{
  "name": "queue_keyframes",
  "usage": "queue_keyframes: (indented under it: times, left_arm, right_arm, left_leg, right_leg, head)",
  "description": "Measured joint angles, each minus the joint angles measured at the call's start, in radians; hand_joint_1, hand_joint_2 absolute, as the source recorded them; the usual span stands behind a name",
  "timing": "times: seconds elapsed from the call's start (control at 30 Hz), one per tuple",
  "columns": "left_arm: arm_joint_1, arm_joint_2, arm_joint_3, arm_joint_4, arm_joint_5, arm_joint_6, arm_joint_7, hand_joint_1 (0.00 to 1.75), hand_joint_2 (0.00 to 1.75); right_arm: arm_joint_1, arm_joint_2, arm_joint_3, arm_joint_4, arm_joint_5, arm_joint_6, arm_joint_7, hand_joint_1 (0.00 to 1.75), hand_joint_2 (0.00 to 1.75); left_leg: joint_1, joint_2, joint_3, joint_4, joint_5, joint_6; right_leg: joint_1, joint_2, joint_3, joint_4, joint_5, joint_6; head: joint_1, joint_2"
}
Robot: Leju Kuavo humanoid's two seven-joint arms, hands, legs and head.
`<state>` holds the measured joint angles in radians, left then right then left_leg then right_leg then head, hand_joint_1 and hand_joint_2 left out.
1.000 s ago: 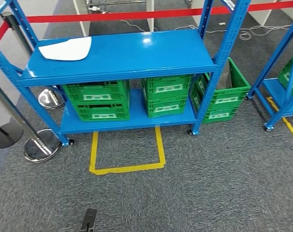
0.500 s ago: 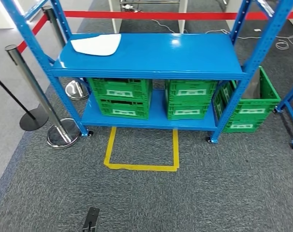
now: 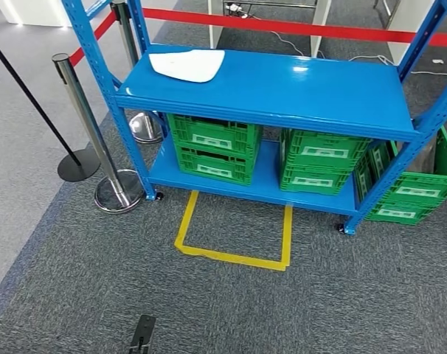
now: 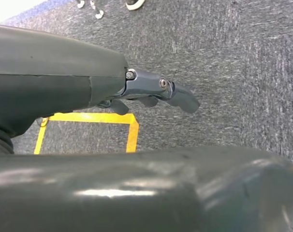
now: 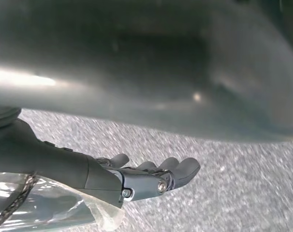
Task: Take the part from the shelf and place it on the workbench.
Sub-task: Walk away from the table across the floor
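On the left arm's side, left wrist view: left hand [image 4: 152, 94] hangs over grey carpet [image 4: 228, 63], fingers [image 4: 183, 99] extended and slightly apart, nothing between them, touching nothing; released. Below it on the floor, a corner of yellow tape [image 4: 132, 130]. Dark blurred bulk crosses this picture close to the lens; cannot make out what lies behind it. Shoes of a person [image 4: 134, 4] cut off at the picture's edge.

Head view, left to right: steel stanchions [image 3: 91, 122] on round bases, red barrier belt [image 3: 299, 28] running behind. Blue shelf [image 3: 299, 88], two levels. White flat part [image 3: 188, 65] lies on the upper level near its left end, untouched, well apart from both hands. Lower level holds green crates [image 3: 215, 147] in two stacks; a further crate pair [image 3: 416, 193] stands at the right post, partly cut off by the frame and hidden by the upright. Yellow tape rectangle [image 3: 235, 240] on the carpet in front of the shelf, open toward it. Small dark object [image 3: 142, 333] at the bottom edge, cut off, cannot tell what it is.

Right wrist view: right hand [image 5: 156, 176] hangs above the carpet, fingers [image 5: 185, 168] stretched out close together, only gently curved, holding nothing; released. Clear plastic wrap [image 5: 57, 208] sits near the wrist cover, beside the hand, not gripped. Large blurred dark mass crosses this picture and hides what is beyond it
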<state>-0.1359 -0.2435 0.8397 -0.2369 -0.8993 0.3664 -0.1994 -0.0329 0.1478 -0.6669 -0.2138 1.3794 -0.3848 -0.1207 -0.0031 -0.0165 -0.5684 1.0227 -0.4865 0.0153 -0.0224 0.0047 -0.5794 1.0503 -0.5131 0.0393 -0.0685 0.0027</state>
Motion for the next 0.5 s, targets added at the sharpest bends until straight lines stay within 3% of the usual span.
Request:
queue_keyframes:
  times: [0.1,0.17,0.27,0.3,0.33,0.37,0.43,0.5]
  left_arm:
    - [0.001,0.001,0.000,0.000,0.002,0.004,-0.001,0.00,0.00]
    - [0.000,0.001,0.000,0.000,0.002,0.007,-0.003,0.00,0.00]
    - [-0.002,0.002,0.000,0.000,0.007,0.009,-0.006,0.00,0.00]
    - [-0.001,0.002,0.000,0.000,0.008,0.010,-0.006,0.00,0.00]
    - [-0.001,0.003,0.000,0.000,0.009,0.011,-0.007,0.00,0.00]
    - [0.000,0.003,0.000,0.000,0.010,0.011,-0.007,0.00,0.00]
    - [-0.001,0.003,0.000,0.000,0.010,0.011,-0.006,0.00,0.00]
    - [-0.003,0.004,0.000,0.000,0.010,0.012,-0.006,0.00,0.00]
  right_arm:
    - [0.000,-0.001,-0.002,0.001,-0.016,-0.009,-0.009,0.00,0.00]
    - [0.000,-0.001,-0.003,0.001,-0.023,-0.010,-0.011,0.00,0.00]
    - [0.000,-0.001,-0.007,0.001,-0.035,-0.008,-0.010,0.00,0.00]
    - [0.000,-0.001,-0.010,0.001,-0.040,-0.006,-0.010,0.00,0.00]
    - [0.000,-0.001,-0.012,0.001,-0.043,-0.004,-0.010,0.00,0.00]
    - [0.000,-0.001,-0.015,0.001,-0.045,-0.003,-0.010,0.00,0.00]
    - [0.000,0.000,-0.018,0.001,-0.046,-0.001,-0.010,0.00,0.00]
    - [-0.001,0.004,-0.020,0.003,-0.046,0.001,-0.010,0.00,0.00]
  left_leg:
    - [0.000,-0.001,-0.001,0.003,-0.006,-0.014]
    - [0.002,0.002,-0.012,0.037,-0.027,-0.024]
    - [0.006,0.005,-0.099,0.214,-0.103,-0.037]
    - [0.006,0.005,-0.129,0.266,-0.116,-0.038]
    - [0.006,0.005,-0.145,0.287,-0.109,-0.037]
    - [0.006,0.005,-0.144,0.269,-0.081,-0.033]
    - [0.002,0.006,-0.100,0.151,0.001,-0.019]
    - [-0.006,0.009,-0.059,0.052,0.039,-0.002]
  right_leg:
    - [0.003,0.002,0.012,-0.019,-0.005,-0.019]
    - [0.000,-0.001,0.020,-0.021,-0.007,-0.030]
    - [0.000,-0.007,0.034,-0.022,-0.016,-0.042]
    - [0.001,-0.009,0.038,-0.022,-0.019,-0.043]
    - [0.002,-0.009,0.043,-0.021,-0.023,-0.044]
    - [0.003,-0.009,0.049,-0.021,-0.027,-0.043]
    - [0.005,-0.008,0.061,-0.022,-0.039,-0.040]
    - [0.007,-0.009,0.066,-0.023,-0.050,-0.032]
  head:
    - [-0.002,0.000]
    - [-0.006,0.000]
    - [-0.010,0.000]
    - [-0.010,0.000]
    - [-0.010,0.000]
    - [-0.010,0.000]
    - [-0.010,0.000]
    - [-0.007,0.000]
